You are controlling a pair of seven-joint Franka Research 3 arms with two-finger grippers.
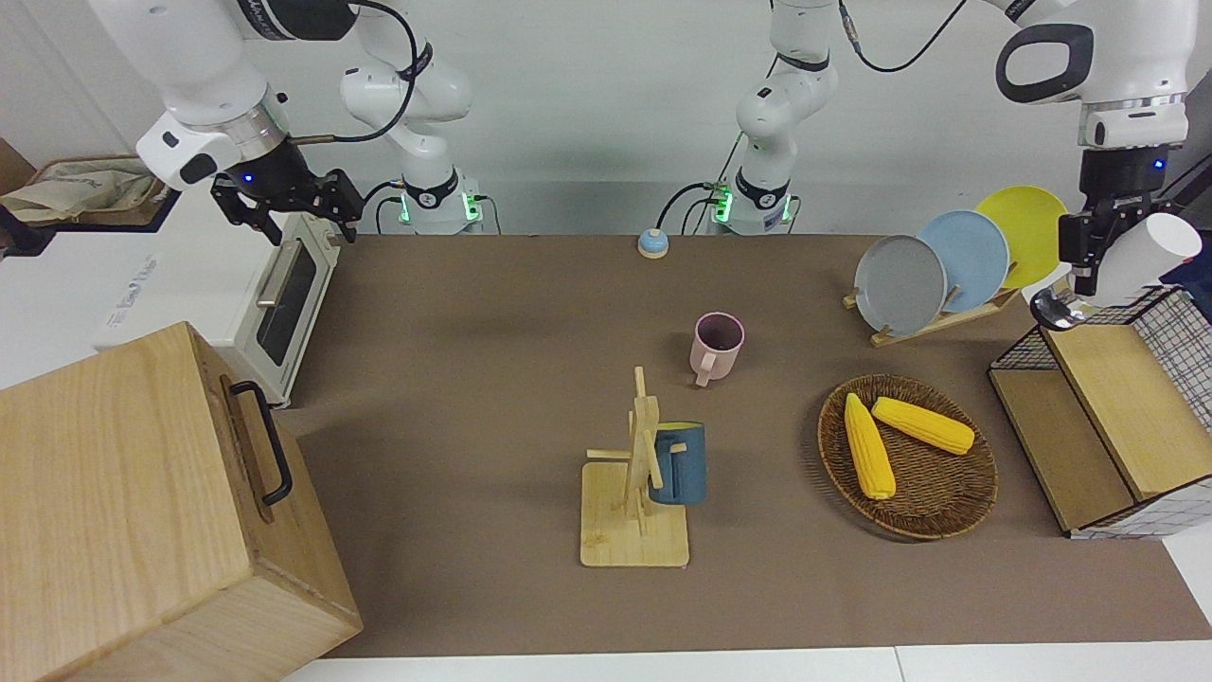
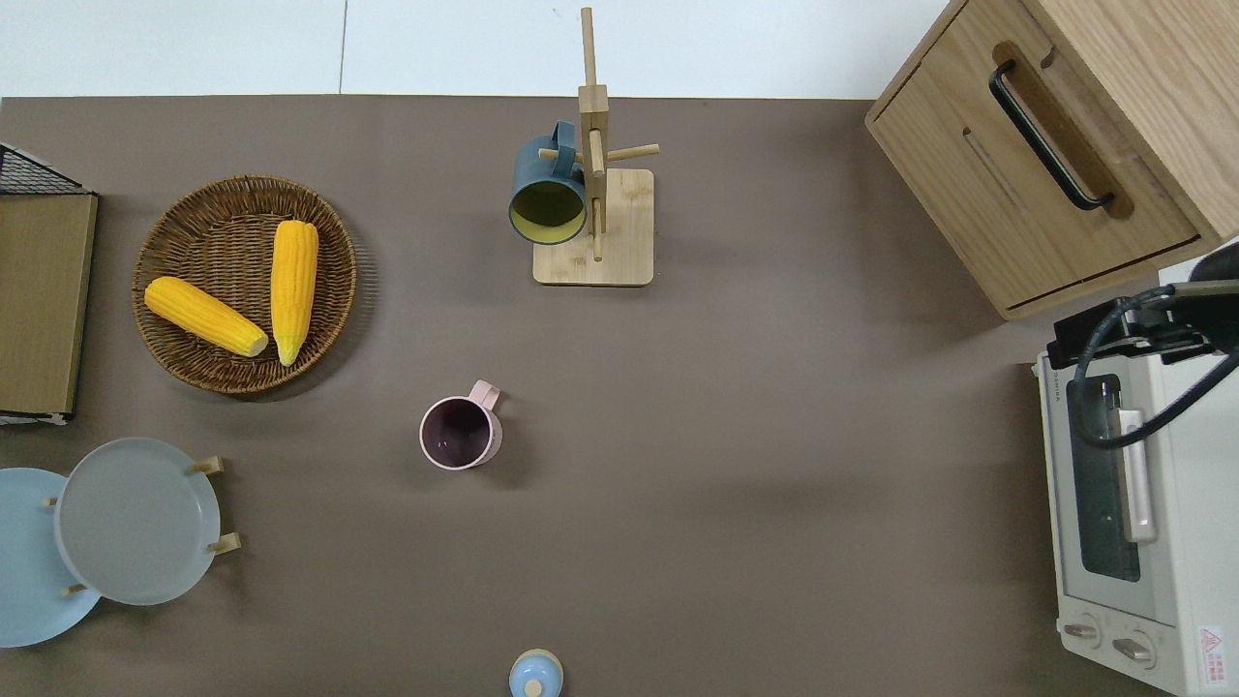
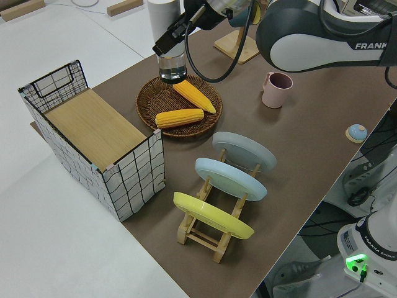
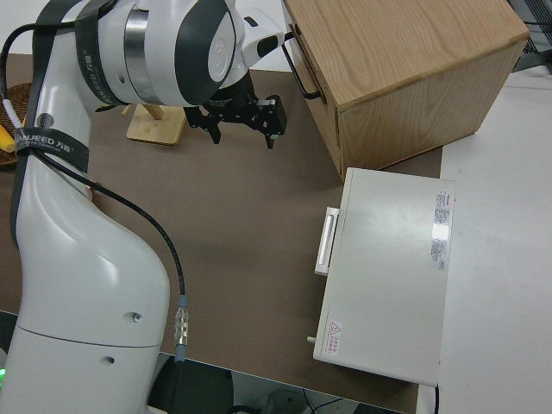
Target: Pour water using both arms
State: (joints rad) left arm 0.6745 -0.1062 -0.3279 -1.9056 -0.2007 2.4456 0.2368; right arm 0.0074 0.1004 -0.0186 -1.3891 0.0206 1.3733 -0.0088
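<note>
Count outward from the pink mug (image 1: 718,343), which stands open and upright near mid-table.

- **Right arm's end:** you have one wooden cabinet (image 1: 142,511), farther from the robots than the mug. There is also one toaster oven (image 1: 275,303), slightly nearer to them.
- **Left arm's end:** you have one wire crate (image 1: 1174,332). One wicker basket (image 1: 947,526) holds two corn cobs (image 1: 866,445), and three plates (image 1: 900,284) stand on one rack.
- **Farther from the robots than the mug:** one mug tree (image 1: 634,530) carries one blue mug (image 1: 680,464).
- **Nearer to the robots:** there is one small blue knob (image 1: 652,243).

Your left gripper (image 1: 1089,275) pinches the single bottle (image 1: 1150,251). The bottle is in the air, tilted, well toward the left arm's end from the mug. It is out of the overhead view, so you cannot tell what it hangs over.

The right gripper (image 1: 289,204) is parked, fingers spread.

Expect the bottle to be rigid and smooth. Its clear lower part looks like glass, so it is likely slippery and breakable, and any water inside would shift the weight as you tip it. Hold it around the middle of the body, where the fingers sit now, and squeeze firmly but not hard.
</note>
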